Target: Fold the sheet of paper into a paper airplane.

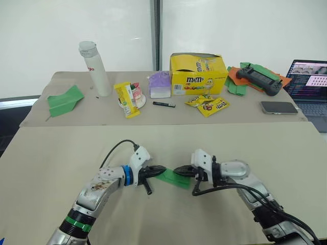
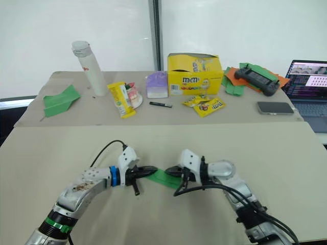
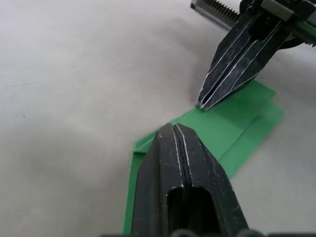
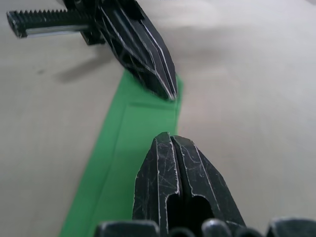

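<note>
The sheet of paper (image 1: 172,178) is a narrow folded strip of bright green, lying flat on the beige table (image 1: 61,153) between my two grippers. My left gripper (image 1: 159,169) is shut, its tip resting on the strip's left end. My right gripper (image 1: 179,171) is shut too, its tip on the strip close to the left one. In the left wrist view my own shut fingers (image 3: 173,148) lie over the paper (image 3: 232,123), and the right gripper (image 3: 203,104) touches it just beyond. The right wrist view shows the layered strip (image 4: 133,143) with the left gripper (image 4: 170,94) at its far end.
On the far table stand a white bottle (image 1: 95,69), a yellow M&M's box (image 1: 198,74), candy bags (image 1: 208,104), a snack packet (image 1: 126,99), a pen (image 1: 164,104), a separate green paper plane (image 1: 65,99), a phone (image 1: 278,107), a controller (image 1: 259,79) and a laptop (image 1: 309,81).
</note>
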